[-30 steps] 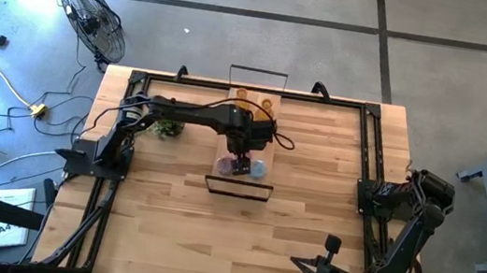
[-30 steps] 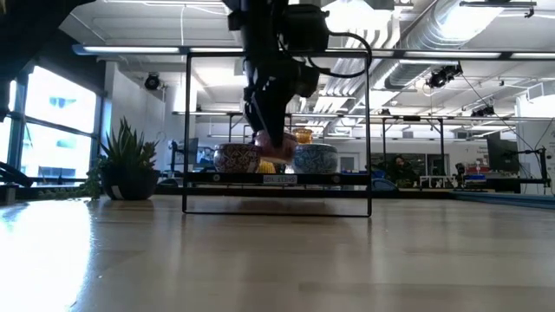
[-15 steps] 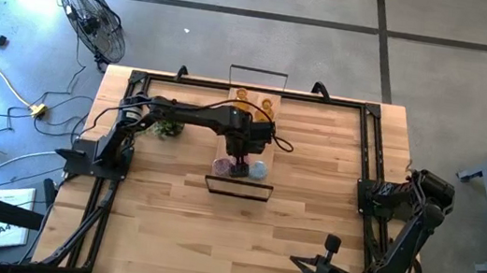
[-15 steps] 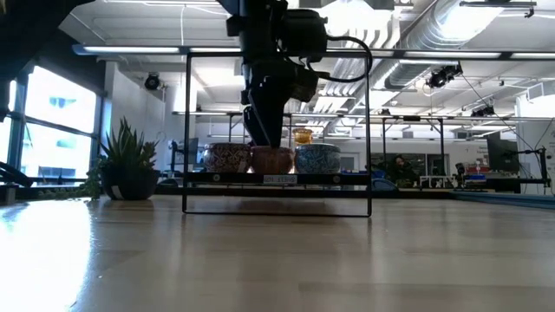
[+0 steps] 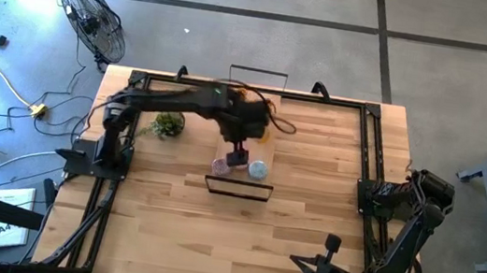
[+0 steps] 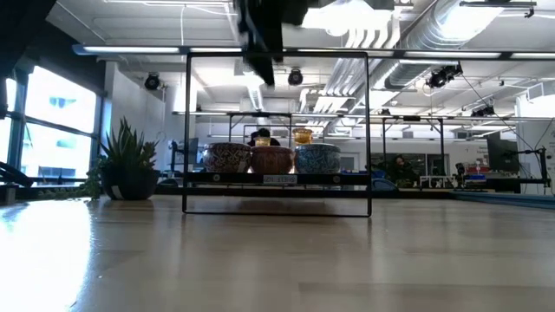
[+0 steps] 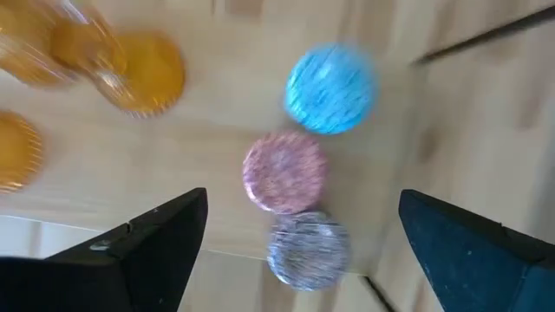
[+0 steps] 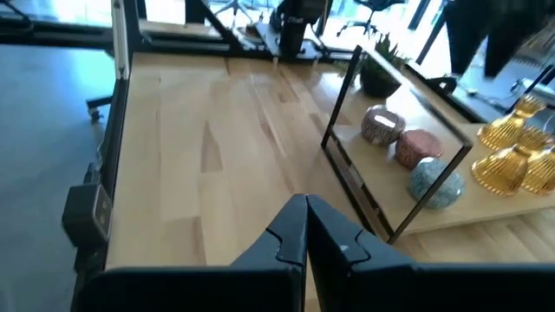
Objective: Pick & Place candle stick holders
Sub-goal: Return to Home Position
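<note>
high view looking down on a wooden table (image 5: 307, 230) with a wire-framed shelf (image 5: 238, 189) standing near its far middle. the left pincer (image 5: 239, 152) hangs above the shelf's front end, and its wrist camera shows its two fingers (image 7: 147, 251) spread wide apart with nothing between them. below it on the shelf, three low round candle stick holders stand in a close row at the front: a light-blue one (image 7: 331, 89), a pink one (image 7: 284, 172) in the middle and a mottled pink one (image 7: 308, 250). three amber holders (image 7: 143, 74) sit clustered at the shelf's back end. a green potted plant (image 5: 168, 125) stands on the table just left of the shelf. the right pincer (image 8: 305, 227) rests well away from the shelf, at the table's near right corner, its fingers pressed together.
</note>
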`<state>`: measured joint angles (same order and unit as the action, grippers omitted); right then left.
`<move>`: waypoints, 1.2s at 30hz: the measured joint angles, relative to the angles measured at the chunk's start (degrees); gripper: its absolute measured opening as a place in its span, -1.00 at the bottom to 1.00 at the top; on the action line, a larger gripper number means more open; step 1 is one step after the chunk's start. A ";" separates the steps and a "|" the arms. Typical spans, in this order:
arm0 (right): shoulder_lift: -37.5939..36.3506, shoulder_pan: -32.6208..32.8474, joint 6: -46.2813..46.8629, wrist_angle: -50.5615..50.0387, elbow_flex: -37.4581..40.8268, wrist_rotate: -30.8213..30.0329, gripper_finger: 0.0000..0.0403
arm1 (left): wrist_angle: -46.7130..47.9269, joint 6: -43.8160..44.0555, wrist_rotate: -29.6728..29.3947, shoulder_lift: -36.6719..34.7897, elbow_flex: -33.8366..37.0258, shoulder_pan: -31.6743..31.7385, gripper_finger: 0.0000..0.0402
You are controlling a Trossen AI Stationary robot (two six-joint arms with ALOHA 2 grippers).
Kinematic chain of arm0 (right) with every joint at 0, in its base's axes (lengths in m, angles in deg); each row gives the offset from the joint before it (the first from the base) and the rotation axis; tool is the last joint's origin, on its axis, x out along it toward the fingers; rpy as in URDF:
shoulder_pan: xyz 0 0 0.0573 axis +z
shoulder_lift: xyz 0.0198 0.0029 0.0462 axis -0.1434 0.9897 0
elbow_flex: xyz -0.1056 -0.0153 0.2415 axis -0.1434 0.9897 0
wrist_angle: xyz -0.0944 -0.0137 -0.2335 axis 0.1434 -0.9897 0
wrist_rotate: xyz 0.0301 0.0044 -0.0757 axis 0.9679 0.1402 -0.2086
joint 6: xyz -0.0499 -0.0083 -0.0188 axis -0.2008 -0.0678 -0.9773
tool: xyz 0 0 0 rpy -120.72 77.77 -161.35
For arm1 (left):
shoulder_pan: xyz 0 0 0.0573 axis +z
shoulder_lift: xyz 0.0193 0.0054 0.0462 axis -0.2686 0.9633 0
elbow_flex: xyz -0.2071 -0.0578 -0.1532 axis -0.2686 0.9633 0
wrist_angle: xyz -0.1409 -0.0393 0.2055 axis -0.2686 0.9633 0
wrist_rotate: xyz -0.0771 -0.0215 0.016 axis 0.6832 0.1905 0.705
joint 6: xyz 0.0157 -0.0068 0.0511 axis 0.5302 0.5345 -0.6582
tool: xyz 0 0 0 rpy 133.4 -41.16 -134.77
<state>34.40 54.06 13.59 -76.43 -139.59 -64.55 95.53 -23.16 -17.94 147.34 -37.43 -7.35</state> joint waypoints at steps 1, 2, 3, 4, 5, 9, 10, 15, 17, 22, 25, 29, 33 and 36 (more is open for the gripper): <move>0.00 0.00 -0.02 -0.03 0.00 -0.63 -1.00 | 1.17 0.34 -0.01 -1.23 -2.20 -0.31 0.85; 0.00 0.00 -0.07 -0.03 0.00 -1.38 -1.00 | 2.76 0.46 -0.01 -2.49 -4.23 -0.68 0.85; 0.00 0.00 -0.14 -0.10 0.00 -1.97 -1.00 | 4.07 0.79 -0.01 -3.54 -6.43 -1.31 0.85; 0.00 0.00 -0.15 -0.17 0.00 -2.29 -1.00 | 4.67 1.06 0.00 -4.62 -8.71 -1.94 0.85; 0.00 -0.03 -0.16 -0.33 0.00 -2.53 -1.00 | 5.61 1.37 -0.01 -5.65 -10.75 -2.63 0.85; -0.14 -0.50 -0.18 -1.82 0.00 -4.47 -1.00 | 8.64 3.13 -6.96 -9.07 -17.25 -7.07 0.85; -0.36 -0.80 -0.19 -1.85 0.00 -4.77 -1.00 | 9.65 4.22 -11.57 -9.89 -18.20 -8.71 0.85; -3.60 -2.44 -3.37 -1.85 0.00 -4.64 -1.00 | 12.25 6.94 -32.20 -14.38 -19.09 -18.96 0.79; -5.49 -3.18 -5.95 -1.10 0.00 -3.23 -1.00 | 13.00 8.05 -36.72 -15.98 -19.09 -23.20 0.72; -11.19 -5.06 -18.73 4.75 0.00 -0.30 -1.00 | 17.61 15.46 -48.21 -19.59 -18.49 -33.57 0.38; -14.63 -5.75 -30.49 12.22 0.00 0.10 -1.00 | 17.86 16.24 -47.49 -23.17 -16.19 -40.15 0.08; -19.52 -6.53 -47.21 24.13 0.00 5.18 -1.00 | 17.68 18.23 -48.37 -27.75 -11.23 -47.52 -0.40; -24.90 -7.04 -58.50 31.86 0.00 11.49 -1.00 | 17.66 21.51 -54.44 -34.37 -3.87 -53.06 -0.86; -29.58 -7.17 -61.24 31.91 0.00 11.55 -1.00 | 17.63 25.89 -57.43 -40.70 3.69 -55.86 -0.95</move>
<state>4.83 46.89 -47.66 -44.53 -139.59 -53.00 113.16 2.73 -75.37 106.64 -33.74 -63.21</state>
